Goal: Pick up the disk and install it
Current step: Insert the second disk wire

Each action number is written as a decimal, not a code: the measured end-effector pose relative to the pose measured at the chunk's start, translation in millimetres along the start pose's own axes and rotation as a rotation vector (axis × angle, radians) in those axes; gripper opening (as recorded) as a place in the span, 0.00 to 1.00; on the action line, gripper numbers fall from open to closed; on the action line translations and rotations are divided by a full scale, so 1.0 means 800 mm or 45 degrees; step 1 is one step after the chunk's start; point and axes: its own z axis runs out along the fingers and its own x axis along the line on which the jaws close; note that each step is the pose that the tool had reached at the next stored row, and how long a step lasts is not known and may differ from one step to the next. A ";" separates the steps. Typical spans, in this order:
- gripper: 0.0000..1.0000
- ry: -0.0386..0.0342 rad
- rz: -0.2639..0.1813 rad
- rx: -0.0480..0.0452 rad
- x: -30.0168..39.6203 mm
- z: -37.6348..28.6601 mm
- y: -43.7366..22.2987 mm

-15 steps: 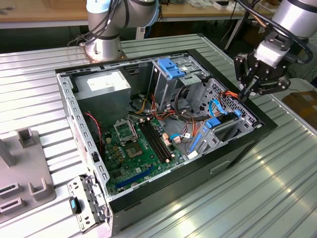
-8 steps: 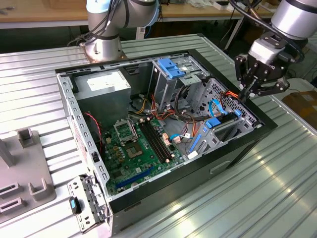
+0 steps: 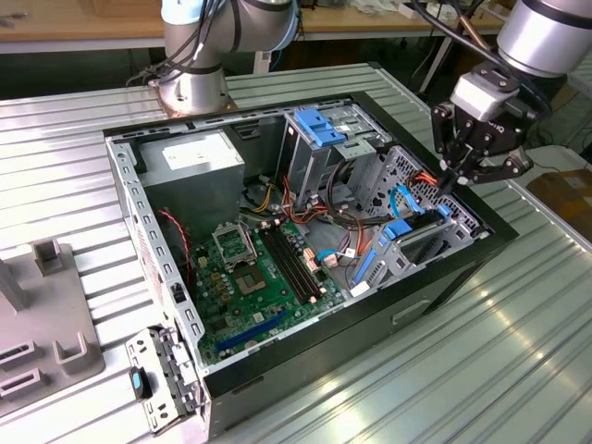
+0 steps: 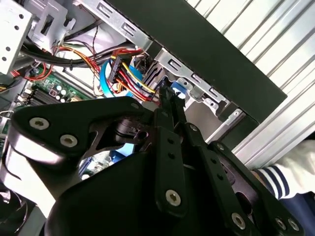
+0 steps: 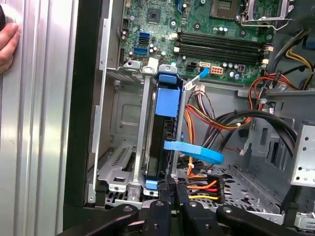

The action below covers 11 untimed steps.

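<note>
Gripper angled down above disk

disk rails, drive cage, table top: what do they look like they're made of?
Disk rails: look like moulded plastic, uniform bright blue with a soft sheen; the disk stands on edge in the cage.
Drive cage: probably bare sheet steel, dull grey, with punched holes and folded edges.
Table: seemingly ribbed metal, likely aluminium, pale matte grey with even parallel grooves.
Gripper hangs above the cage.

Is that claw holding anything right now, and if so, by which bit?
It cannot be told: the gripper sits at the end of the disk standing in its bay, but the contact is hidden.
</note>
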 end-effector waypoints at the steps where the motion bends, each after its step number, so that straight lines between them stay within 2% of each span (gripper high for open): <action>1: 0.16 -0.0080 0.001 0.001 0.0019 0.0001 0.0010; 2: 0.16 -0.0193 0.003 0.002 0.0027 0.0000 0.0028; 6: 0.16 -0.0206 0.005 0.003 0.0024 0.0003 0.0051; 8: 0.16 -0.0272 0.012 0.004 0.0022 0.0016 0.0065; 9: 0.16 -0.0388 0.020 0.005 0.0021 0.0024 0.0067; 11: 0.16 -0.0707 0.031 0.009 0.0022 0.0027 0.0068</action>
